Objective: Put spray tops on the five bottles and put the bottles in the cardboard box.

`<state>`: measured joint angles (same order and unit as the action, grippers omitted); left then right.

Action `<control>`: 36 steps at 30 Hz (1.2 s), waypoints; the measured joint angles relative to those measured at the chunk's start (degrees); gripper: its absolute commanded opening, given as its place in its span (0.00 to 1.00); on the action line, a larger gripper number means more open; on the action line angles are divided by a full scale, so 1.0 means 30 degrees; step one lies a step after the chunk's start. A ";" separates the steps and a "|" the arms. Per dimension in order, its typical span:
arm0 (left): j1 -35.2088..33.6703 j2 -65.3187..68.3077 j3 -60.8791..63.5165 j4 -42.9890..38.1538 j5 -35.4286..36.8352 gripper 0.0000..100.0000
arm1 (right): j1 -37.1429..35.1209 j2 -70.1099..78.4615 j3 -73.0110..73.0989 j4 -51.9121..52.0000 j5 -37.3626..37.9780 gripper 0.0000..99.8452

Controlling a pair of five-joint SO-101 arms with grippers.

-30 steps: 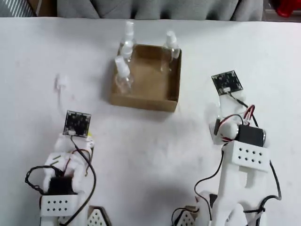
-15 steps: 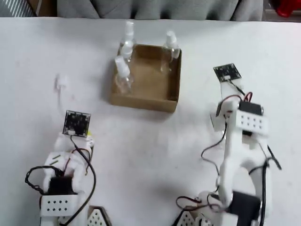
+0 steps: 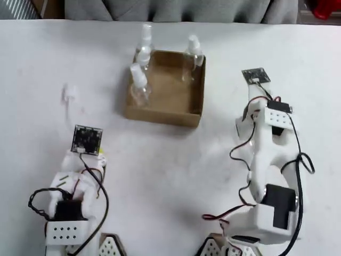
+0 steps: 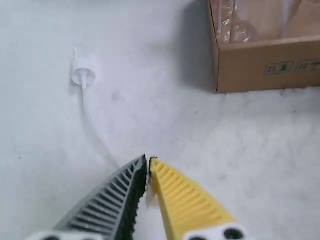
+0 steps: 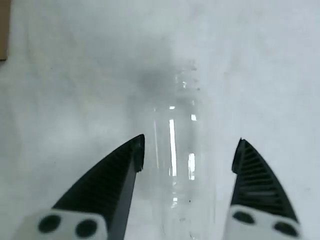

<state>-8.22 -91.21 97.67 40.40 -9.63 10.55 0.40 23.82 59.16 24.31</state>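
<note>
The cardboard box (image 3: 176, 114) stands at the table's far middle. One capped clear bottle (image 3: 139, 82) is inside by its left wall, another (image 3: 192, 53) at its far right corner. Two more capped bottles (image 3: 144, 44) stand at the far left corner; I cannot tell whether they are inside. A loose spray top (image 3: 69, 94) (image 4: 82, 75) with its thin tube lies on the table ahead of my left gripper (image 4: 148, 161), which is shut and holds nothing. My right gripper (image 5: 189, 142) is open, with an uncapped clear bottle (image 5: 175, 150) lying between its fingers (image 5: 122, 175).
The box's near wall (image 4: 265, 62) is ahead of the left gripper and to one side, with bottles behind it. The right arm (image 3: 269, 160) stretches along the table's right side; the left arm (image 3: 72, 197) sits folded at the near left. White table lies between them.
The right arm has stretched out away from its base, carrying its wrist farther up the table. The left arm has kept still.
</note>
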 measured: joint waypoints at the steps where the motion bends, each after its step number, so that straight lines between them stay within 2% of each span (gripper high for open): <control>1: 0.0000 0.0000 0.0000 0.0000 0.0000 0.02 | -0.0176 0.0205 -0.0029 -0.0088 0.0000 0.24; 29: 0.0000 0.0000 0.0000 0.0000 0.0000 0.02 | -0.0440 0.2051 -0.0147 -0.1084 0.0029 0.24; 36: 0.0000 0.0000 0.0000 0.0000 0.0000 0.02 | -0.0440 0.2051 -0.0527 0.0059 0.0645 0.24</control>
<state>-8.22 -91.21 97.67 40.40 -9.63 9.23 6.55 22.24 59.34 26.24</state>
